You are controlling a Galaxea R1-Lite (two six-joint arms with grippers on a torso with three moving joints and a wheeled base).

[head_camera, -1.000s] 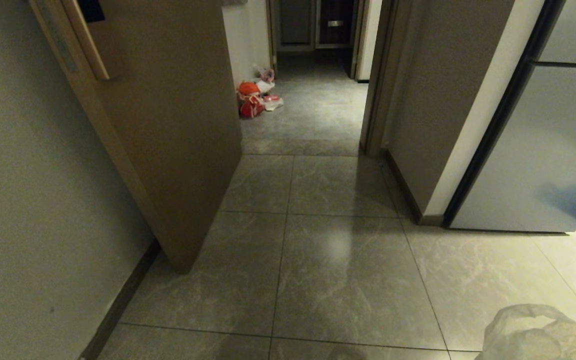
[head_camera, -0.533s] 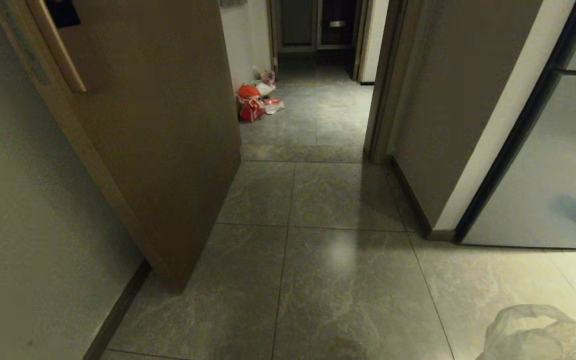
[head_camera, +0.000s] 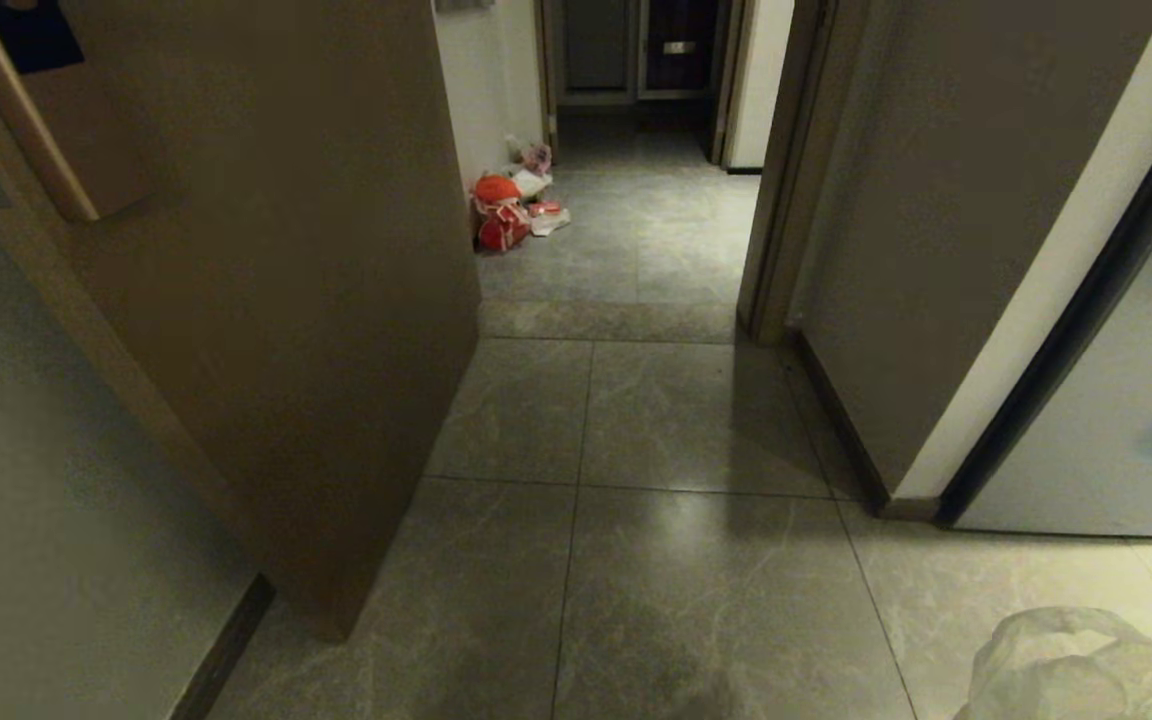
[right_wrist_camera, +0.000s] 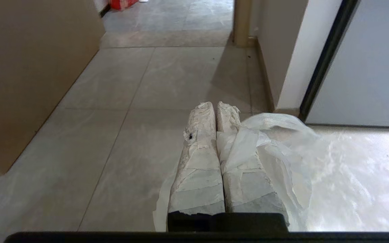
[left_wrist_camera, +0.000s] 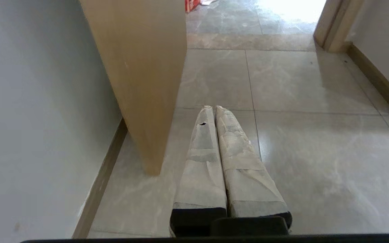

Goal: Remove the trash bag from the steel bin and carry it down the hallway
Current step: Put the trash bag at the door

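The trash bag (head_camera: 1076, 670) is seen at five o'clock in the head view, cut off by the frame edge, and neither arm is shown there. In the right wrist view the right gripper (right_wrist_camera: 214, 108) is closed, thin white plastic pinched between and draped over its taped fingers (right_wrist_camera: 198, 162). The left gripper (left_wrist_camera: 213, 108) is pressed shut on nothing. The hallway (head_camera: 656, 420) floor runs toward twelve o'clock, partly hidden by an open door (head_camera: 336, 250) at ten o'clock. An orange-red bag (head_camera: 498, 212) is barely made out beyond.

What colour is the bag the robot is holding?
Whitish, see-through trash bag; clearest in the right wrist view.
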